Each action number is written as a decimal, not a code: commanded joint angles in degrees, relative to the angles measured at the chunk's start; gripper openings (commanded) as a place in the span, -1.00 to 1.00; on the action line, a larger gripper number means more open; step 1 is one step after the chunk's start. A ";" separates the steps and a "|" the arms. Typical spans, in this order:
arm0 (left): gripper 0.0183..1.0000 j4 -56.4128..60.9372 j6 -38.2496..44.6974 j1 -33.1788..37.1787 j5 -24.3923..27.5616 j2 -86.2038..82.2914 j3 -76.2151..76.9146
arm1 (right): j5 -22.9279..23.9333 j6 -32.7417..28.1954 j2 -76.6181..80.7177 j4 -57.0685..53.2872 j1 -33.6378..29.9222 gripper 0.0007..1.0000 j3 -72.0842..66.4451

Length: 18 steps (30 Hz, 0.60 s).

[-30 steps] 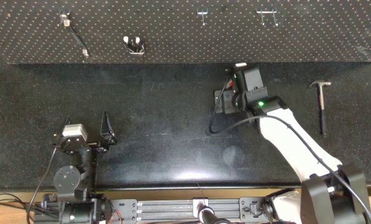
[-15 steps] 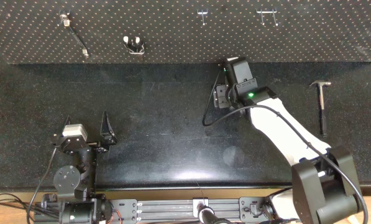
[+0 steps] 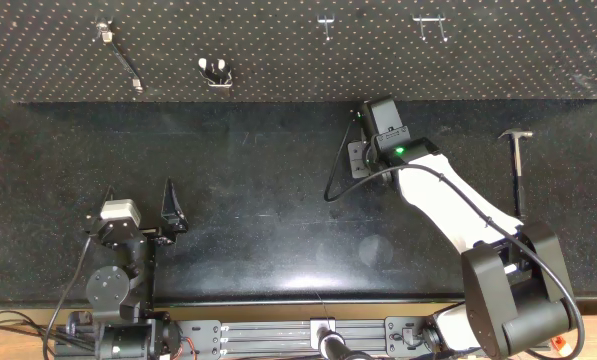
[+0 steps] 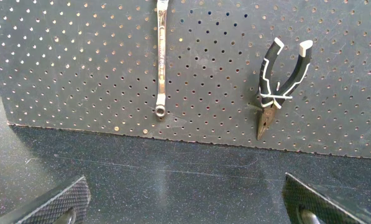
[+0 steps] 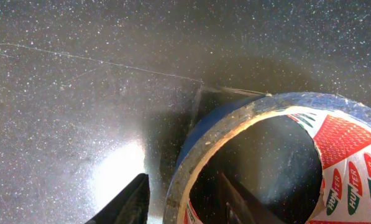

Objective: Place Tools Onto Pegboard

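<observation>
You are at the pick-up of the tape [image 5: 225,121]. The roll lies flat on the worktop [image 3: 278,200], close in front of the pegboard [image 3: 278,50]. Your right end effector [image 5: 184,200] is down over it with its fingers apart, one outside the roll's wall and one inside the hole. The wall sits between them, and I judge it is not yet pinched.

Next, you need to bring the fingers together on that wall and check the grip is firm before lifting. Then lift straight up and carry the roll to a free hook [image 3: 430,25] at the board's top right. The hole has to go over the hook, so line it up squarely.

The wrench [image 4: 162,56] and pliers [image 4: 277,81] hang on the board already. The hammer [image 3: 518,170] lies on the worktop to the right, well apart from the roll, waiting its turn. Your left end effector [image 4: 188,202] hangs open, well above the worktop and facing the board, holding nothing.
</observation>
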 commanded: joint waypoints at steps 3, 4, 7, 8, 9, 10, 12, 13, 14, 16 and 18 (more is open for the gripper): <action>0.99 -0.48 -0.72 -0.24 0.42 -0.55 -0.04 | 0.74 0.24 0.33 -0.09 0.11 -0.51 0.96; 0.99 -0.48 -0.72 -0.24 0.42 -0.57 -0.04 | 0.74 0.24 0.33 -0.09 0.11 -0.53 0.96; 0.99 -0.48 -0.72 -0.24 0.42 -0.55 -0.04 | 0.74 0.24 0.33 -0.07 0.11 -0.58 0.96; 0.99 -0.48 -0.74 -0.24 0.42 -0.57 -0.04 | 0.74 0.24 0.33 -0.07 0.11 -0.61 0.96; 0.99 -0.48 -0.72 -0.24 0.42 -0.55 -0.04 | 0.74 0.24 0.33 -0.07 0.11 -0.63 0.96; 0.99 -0.48 -0.72 -0.24 0.42 -0.55 -0.04 | 0.74 0.22 0.33 -0.07 0.11 -0.63 0.96; 0.99 -0.48 -0.74 -0.24 0.42 -0.55 -0.04 | 0.74 0.24 0.33 -0.07 0.11 -0.71 0.96; 1.00 -0.48 -0.74 -0.24 0.42 -0.55 -0.04 | 0.74 0.24 0.33 -0.07 0.11 -0.71 0.96; 0.99 -0.48 -0.74 -0.24 0.42 -0.55 -0.04 | 0.74 0.24 0.33 -0.04 0.11 -0.72 0.96; 0.99 -0.48 -0.72 -0.24 0.42 -0.55 -0.04 | 0.74 0.24 0.33 -0.02 0.11 -0.73 0.96; 0.99 -0.48 -0.72 -0.24 0.42 -0.55 -0.04 | 0.74 0.24 0.33 0.15 0.11 -0.78 0.96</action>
